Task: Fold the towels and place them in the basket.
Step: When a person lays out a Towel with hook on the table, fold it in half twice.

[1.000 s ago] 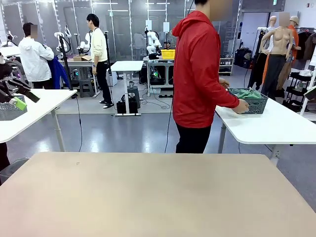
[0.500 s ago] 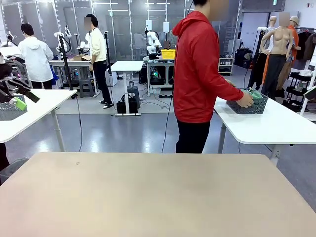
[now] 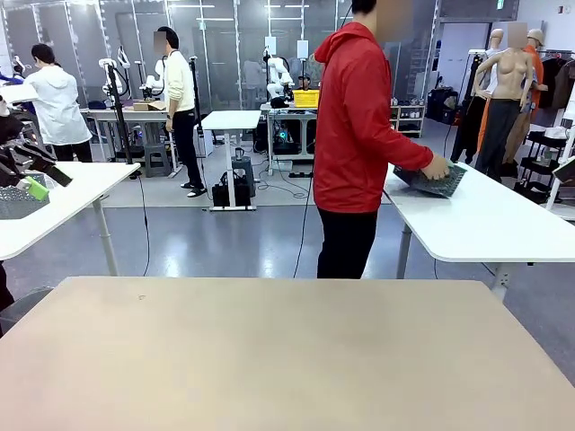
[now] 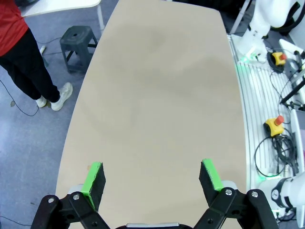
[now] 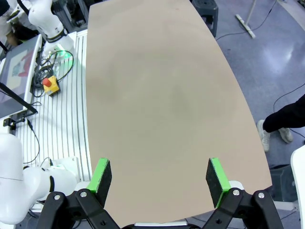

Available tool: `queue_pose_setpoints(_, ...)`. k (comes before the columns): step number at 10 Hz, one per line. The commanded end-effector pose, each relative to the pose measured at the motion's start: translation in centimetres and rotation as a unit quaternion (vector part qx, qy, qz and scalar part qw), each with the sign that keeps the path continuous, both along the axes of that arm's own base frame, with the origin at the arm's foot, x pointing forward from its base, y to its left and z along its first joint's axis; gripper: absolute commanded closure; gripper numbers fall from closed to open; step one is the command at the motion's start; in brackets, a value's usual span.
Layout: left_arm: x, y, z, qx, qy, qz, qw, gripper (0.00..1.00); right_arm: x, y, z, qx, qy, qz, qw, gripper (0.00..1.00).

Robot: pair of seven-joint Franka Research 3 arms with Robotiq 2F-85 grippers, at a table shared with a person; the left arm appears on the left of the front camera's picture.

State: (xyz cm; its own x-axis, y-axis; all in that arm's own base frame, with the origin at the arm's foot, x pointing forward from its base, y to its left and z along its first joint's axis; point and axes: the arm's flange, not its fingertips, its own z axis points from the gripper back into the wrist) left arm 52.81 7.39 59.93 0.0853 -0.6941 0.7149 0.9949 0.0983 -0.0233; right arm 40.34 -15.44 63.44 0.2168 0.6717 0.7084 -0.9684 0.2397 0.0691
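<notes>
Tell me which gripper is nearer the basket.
Right, probably. The person holds the basket at the far-right side table; the right gripper hovers over our table's right end, the left gripper over the opposite end.

The left black two-finger gripper point(image 4: 152, 183), green-padded, hangs above the beige tabletop point(image 4: 157, 95), fingers spread wide apart. The right black two-finger gripper point(image 5: 158, 177) hangs likewise, fingers spread wide.

Basket point(image 3: 428, 183) now tilted, lifted by person's hand point(image 3: 437, 168).
</notes>
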Motion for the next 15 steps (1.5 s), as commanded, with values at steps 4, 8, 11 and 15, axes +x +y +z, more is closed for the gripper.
queue_pose_setpoints(4, 0.02, 0.02, 0.01, 0.000, -0.001, 0.001, 1.000, 0.00, 0.04, 0.01, 0.00, 0.003, -0.002, 0.003, 1.000, 0.00)
queue_pose_setpoints(8, 0.02, 0.02, 0.01, 0.000, -0.001, 0.001, 1.000, 0.00, 0.04, 0.01, 0.00, 0.003, -0.002, 0.003, 1.000, 0.00)
queue_pose_setpoints(11, 0.02, 0.02, 0.01, 0.000, -0.001, 0.001, 1.000, 0.00, 0.04, 0.01, 0.00, 0.003, -0.002, 0.003, 1.000, 0.00)
queue_pose_setpoints(15, 0.02, 0.02, 0.01, 0.000, -0.001, 0.001, 1.000, 0.00, 0.04, 0.01, 0.00, 0.003, -0.002, 0.003, 1.000, 0.00)
